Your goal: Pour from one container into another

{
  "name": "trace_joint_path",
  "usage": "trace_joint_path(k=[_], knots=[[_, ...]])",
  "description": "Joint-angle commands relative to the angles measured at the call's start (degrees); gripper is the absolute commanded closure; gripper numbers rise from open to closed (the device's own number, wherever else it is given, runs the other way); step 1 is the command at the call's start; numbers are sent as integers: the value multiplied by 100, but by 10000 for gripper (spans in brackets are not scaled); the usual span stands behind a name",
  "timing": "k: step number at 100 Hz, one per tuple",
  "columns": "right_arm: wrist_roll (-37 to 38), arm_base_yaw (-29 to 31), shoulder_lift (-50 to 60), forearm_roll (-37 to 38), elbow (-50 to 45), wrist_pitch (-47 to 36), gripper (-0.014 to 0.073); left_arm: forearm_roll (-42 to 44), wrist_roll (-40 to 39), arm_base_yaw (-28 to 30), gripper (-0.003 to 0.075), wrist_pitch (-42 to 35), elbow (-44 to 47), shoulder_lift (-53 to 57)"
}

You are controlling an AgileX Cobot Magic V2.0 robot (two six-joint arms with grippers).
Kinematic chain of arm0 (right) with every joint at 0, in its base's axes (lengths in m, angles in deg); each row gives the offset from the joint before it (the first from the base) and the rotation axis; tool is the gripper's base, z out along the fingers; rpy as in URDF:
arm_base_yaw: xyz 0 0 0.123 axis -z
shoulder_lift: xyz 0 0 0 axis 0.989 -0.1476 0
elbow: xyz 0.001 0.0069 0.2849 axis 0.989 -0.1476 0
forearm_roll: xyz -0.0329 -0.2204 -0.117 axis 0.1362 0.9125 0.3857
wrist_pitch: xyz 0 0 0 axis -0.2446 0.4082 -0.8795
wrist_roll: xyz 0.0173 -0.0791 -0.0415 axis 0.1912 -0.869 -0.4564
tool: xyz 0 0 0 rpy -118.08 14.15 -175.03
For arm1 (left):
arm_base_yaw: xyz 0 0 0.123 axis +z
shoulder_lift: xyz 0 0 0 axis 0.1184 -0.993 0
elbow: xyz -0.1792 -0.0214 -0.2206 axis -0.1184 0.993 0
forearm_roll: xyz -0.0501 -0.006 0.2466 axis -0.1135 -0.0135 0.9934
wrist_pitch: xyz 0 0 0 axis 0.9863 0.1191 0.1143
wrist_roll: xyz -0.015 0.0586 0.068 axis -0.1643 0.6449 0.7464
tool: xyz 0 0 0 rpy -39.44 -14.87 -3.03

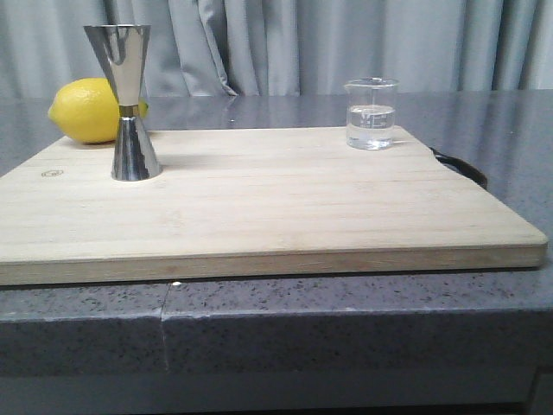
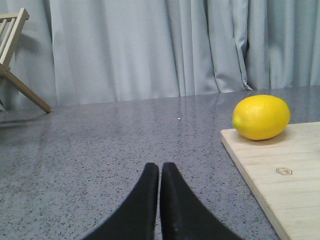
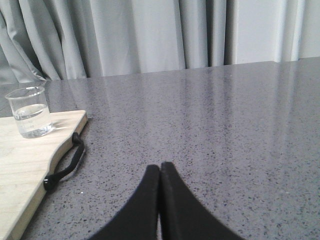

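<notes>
Standing by the table [image 1: 484,112], I see nothing lifted yet: the glass beaker [image 1: 371,113] sits upright near the far right corner of the wooden board [image 1: 259,207], part full of clear liquid, and the steel jigger [image 1: 130,104] stands upright well apart from it on the board's left side, with a lemon [image 1: 86,110] just behind it. Both arms hang back off the board. The left pincer [image 2: 159,172] is closed to a thin seam with nothing in it, and the right pincer [image 3: 160,172] is the same — fingertips together, empty, over bare table beside the board's black strap [image 3: 67,160].

The step in hand, as I judge it, is reaching for the beaker, and the right arm is the nearer one. It needs to spread its pincer before it closes in, take the beaker around the body below the flared rim, and keep it level on the way across. The jigger's mouth is narrow and its waist thin, so the tilt should be slow, pouring lip right over the cup — a bump would likely topple it
</notes>
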Motion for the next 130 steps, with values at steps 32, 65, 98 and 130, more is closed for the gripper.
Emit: trace_joint_path(k=[32,65,98,130], knots=[[-23,19,124,44,-121,-439,650,-10,-32,-47,739,-446,204,-66],[-23,19,124,44,-121,-496,650,-10,-32,-47,739,-446,204,-66],[-23,19,124,-211,85,-645,650,-559,-32,-47,739,-717,7,-66],[-68,19,-441,-49,1742,1042,650,-493,-32,-47,740,821,-1660,-659]])
